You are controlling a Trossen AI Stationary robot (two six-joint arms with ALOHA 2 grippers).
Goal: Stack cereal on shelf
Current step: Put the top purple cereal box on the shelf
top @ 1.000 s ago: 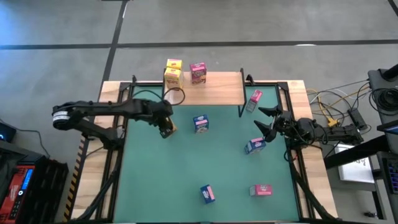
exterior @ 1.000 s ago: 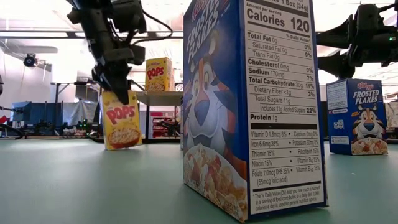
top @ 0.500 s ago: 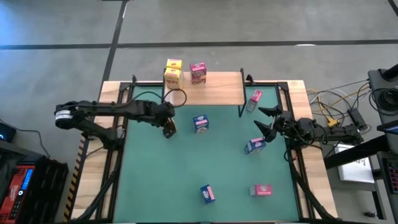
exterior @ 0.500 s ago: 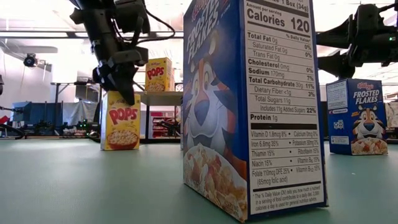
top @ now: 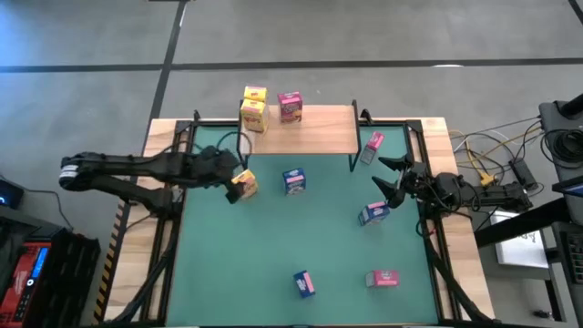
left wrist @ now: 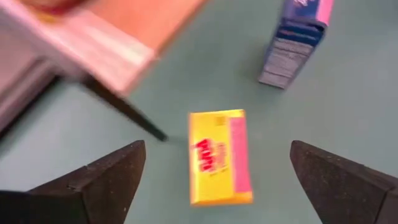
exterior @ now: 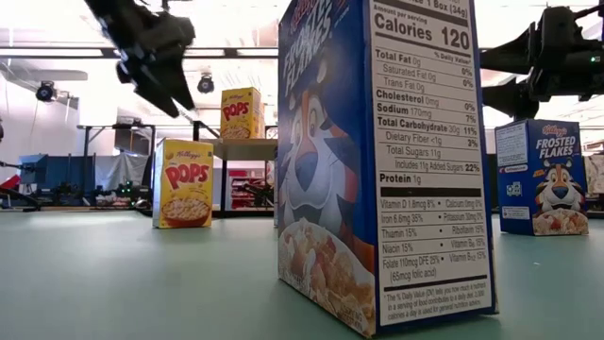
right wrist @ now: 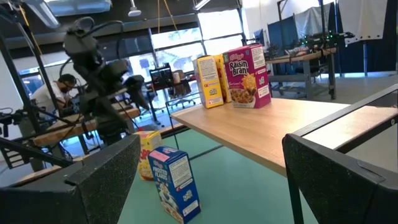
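Observation:
A yellow cereal box stands upright on its bottom end on the green mat, just in front of the shelf's left legs; it also shows in the low view. My left gripper hangs open above and to the left of it, touching nothing. The shelf is a light wood board at the far edge. On it stand two yellow boxes and a pink one. My right gripper waits open at the right edge, beside a blue box.
A blue box stands mid-mat. A pink box sits by the shelf's right legs. A blue box stands and a pink one lies near the front. A person sits in the room beyond.
My left gripper has opened and let go of the yellow box, then risen. The box, tilted in the grip a second ago, now stands upright on the mat on its own.

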